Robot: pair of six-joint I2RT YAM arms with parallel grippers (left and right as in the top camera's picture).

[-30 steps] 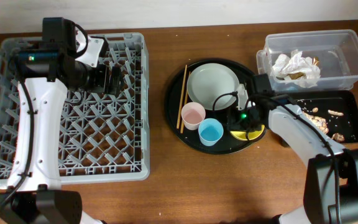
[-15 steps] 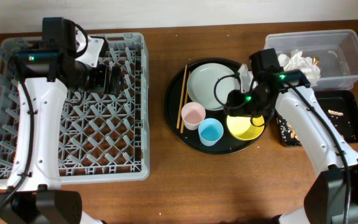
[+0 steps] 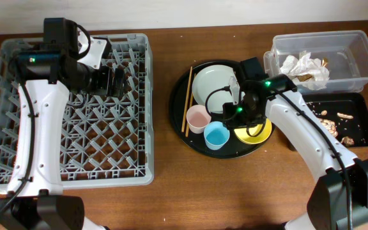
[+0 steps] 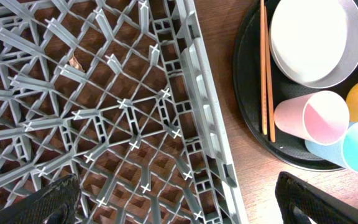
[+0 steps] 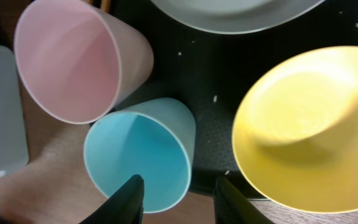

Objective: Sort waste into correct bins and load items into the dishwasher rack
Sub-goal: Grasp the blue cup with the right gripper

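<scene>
**Right arm's lined up on the blue cup**

Right gripper hangs open, its fingers straddling the light blue cup on the wall facing the yellow bowl (cup's upright on the round black tray). Left gripper, also open, sits over the dishwasher rack, much farther off.

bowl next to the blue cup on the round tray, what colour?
Plain yellow, no pattern. The bowl shows best in the right wrist view.

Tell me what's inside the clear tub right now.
The clear tub holds crumpled white napkins at its left end, with a small brownish scrap beside them. Anything beneath the napkins is covered.
</scene>
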